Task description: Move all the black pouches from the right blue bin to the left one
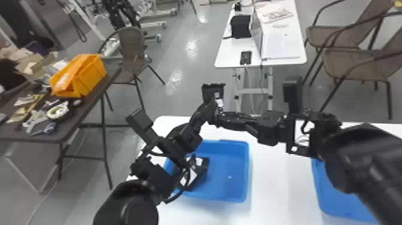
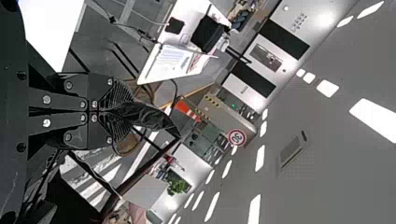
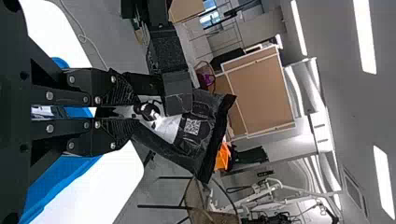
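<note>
Left gripper (image 1: 211, 109) and right gripper (image 1: 219, 116), meeting above the left bin (image 1: 231, 170); both sets of fingers pinch one black pouch (image 1: 213, 91), the left pair closed on its edge, the right pair on its narrowed end; the pouch rises above the grippers; a second pouch (image 1: 202, 175) lies inside the left bin; the right bin (image 1: 335, 194) stands apart on the white surface (image 1: 281, 176).
</note>
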Available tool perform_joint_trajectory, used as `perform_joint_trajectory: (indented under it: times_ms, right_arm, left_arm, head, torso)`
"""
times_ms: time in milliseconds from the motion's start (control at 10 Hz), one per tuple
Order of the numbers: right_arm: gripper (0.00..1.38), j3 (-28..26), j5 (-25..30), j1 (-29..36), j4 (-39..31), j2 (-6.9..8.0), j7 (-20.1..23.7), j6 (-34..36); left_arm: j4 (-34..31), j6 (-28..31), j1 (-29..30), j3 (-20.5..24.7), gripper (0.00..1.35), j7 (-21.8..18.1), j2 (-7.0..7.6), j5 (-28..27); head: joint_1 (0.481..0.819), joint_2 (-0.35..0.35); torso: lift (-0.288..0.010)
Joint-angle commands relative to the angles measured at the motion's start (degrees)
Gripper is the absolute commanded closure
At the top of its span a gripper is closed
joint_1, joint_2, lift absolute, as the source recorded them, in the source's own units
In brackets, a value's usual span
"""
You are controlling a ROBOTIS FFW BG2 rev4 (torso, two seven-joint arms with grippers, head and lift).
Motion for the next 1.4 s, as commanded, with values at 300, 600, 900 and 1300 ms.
perform_joint_trajectory:
  times_ms: [300,600,900,1300]
  right_arm:
    - [0.46,-0.3,-3.1,-0.4,4.4,0.29,-0.3,-2.4]
    - [0.11,-7.6,4.5,4.6,0.4,0.29,-0.9,-3.4]
    - [0.12,-17.2,11.5,12.5,-8.1,0.55,-4.1,-2.1]
    - [0.12,-20.2,12.0,14.9,-8.7,1.25,-4.3,-1.9]
  left_arm:
    - [0.0,-4.4,1.9,1.7,1.22,1.2,-1.59,-2.2]
    - [1.5,-8.7,4.8,5.5,1.22,2.3,-2.53,-17.4]
    - [8.3,-10.3,6.1,5.6,1.22,2.3,-2.53,-23.3]
    - [14.8,-13.8,5.3,2.9,1.22,2.0,-2.53,-35.0]
  head:
    - [0.695,0.296]
    - [0.695,0.326]
    - [0.695,0.306]
    - [0.695,0.249]
  torso:
    - [0.01]
    - [0.01]
    - [0.01]
    - [0.01]
